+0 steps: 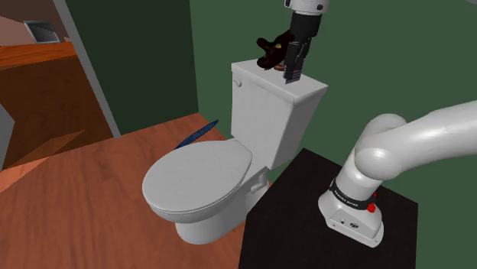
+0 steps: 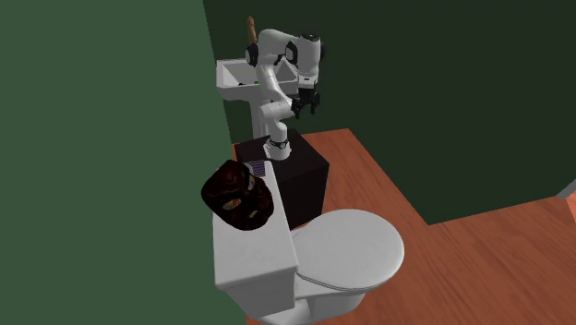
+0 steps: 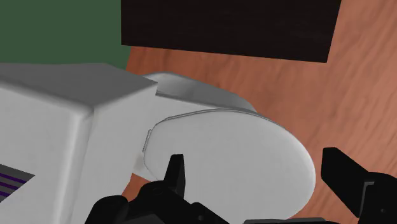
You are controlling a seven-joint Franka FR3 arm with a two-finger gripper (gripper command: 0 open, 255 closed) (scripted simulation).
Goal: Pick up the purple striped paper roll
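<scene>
Nearest the wrist camera we find the gripper point(image 3: 253, 159). Its two black fingers stand wide apart, with nothing between them. Beyond them lies the closed seat lid point(image 3: 235, 146) of a white toilet point(image 3: 70, 121).

We note the purple striped paper roll point(image 3: 11, 181) at the edge of that view. It rests against the white tank, outside the gap between the fingers and untouched by either.

In the second exterior view the roll point(image 2: 259, 168) lies on the tank lid point(image 2: 242, 247), at the end nearer the black stand point(image 2: 305, 171). A dark brown lumpy object point(image 2: 238, 194) with reddish patches sits just beside it. The gripper point(image 2: 307, 109) hangs from the white arm point(image 2: 277, 55) above the stand, apart from the tank. A white basin point(image 2: 235, 78) stands behind the arm against the green wall point(image 2: 102, 102).

In the shoulder view the gripper point(image 1: 294, 61) points downward and lines up with the roll point(image 1: 291, 74). The lumpy object point(image 1: 269, 52) sits to that view's left of the roll on the tank lid point(image 1: 309, 90). We cannot tell from this view whether the fingertips touch the roll.

The seat lid point(image 1: 199, 179) is down. A blue slender object point(image 1: 197, 134) lies on the wooden floor point(image 1: 92, 176) behind the bowl. The arm's base is mounted on the stand point(image 1: 298, 229) at lower right.
</scene>
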